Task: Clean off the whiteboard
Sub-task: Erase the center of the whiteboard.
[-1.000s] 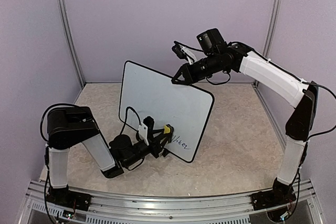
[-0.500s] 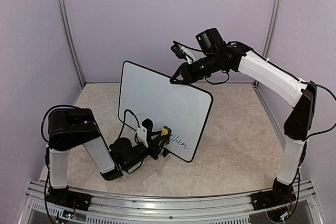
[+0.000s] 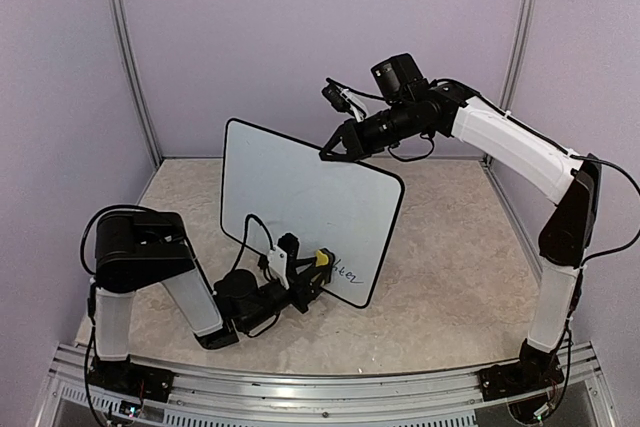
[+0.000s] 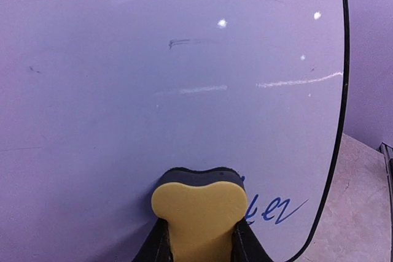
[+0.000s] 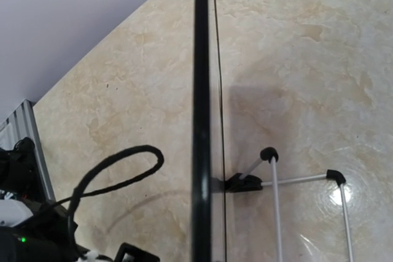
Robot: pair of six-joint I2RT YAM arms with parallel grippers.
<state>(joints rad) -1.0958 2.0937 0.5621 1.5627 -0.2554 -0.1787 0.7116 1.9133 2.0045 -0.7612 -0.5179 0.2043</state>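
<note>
Top external: high, behind the arm bases (image 3: 120, 382), looking down and forward over the tabletop (image 3: 450, 277), far off. Left wrist — close up, facing the whiteboard (image 4: 184, 90) front. Right wrist — above, looking down its top edge; all three share the whiteboard

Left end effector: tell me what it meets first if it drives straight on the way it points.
The face of the whiteboard: the left end effector points squarely at it, and the yellow eraser it grips seems to touch the board, beside the blue writing.
</note>
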